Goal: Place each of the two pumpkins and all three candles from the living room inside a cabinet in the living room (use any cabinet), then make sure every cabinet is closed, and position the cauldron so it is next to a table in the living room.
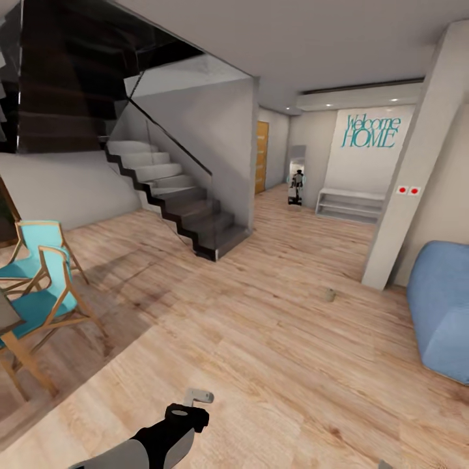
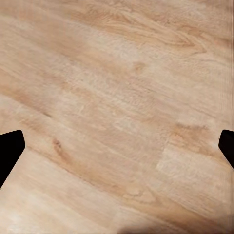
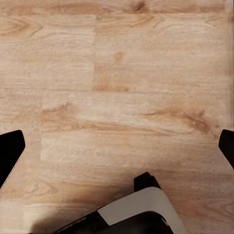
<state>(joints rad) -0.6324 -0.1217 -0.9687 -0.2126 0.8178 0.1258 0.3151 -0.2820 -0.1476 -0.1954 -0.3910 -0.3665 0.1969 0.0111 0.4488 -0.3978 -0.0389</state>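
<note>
The wood floor (image 1: 260, 339) ran wide across the room, pale planks from the near edge out to the hallway. At ten o'clock rose the dark staircase (image 1: 182, 208) with its glass rail, big and angular against the grey wall. Over at three o'clock sat the blue sofa (image 1: 443, 306), rounded and soft, just beside a white pillar (image 1: 410, 176). At nine o'clock, two turquoise chairs (image 1: 39, 273) with wooden frames stood close together. Far off at one o'clock, the white shelf bench (image 1: 350, 205) sat under the teal "Welcome HOME" lettering (image 1: 371, 131). And there, small on the floor at about two o'clock, near the pillar's foot: a stubby grey-beige candle (image 1: 331, 295), too small to tell whether it stood upright. Down at six o'clock the left arm (image 1: 163, 443) reached in, its left gripper (image 2: 117, 146) held above bare planks with the dark fingertips (image 2: 9, 151) spread wide. The right gripper (image 3: 117, 146) was the same story, fingers (image 3: 10, 153) well apart, nothing between them, hanging over the floor.
</note>
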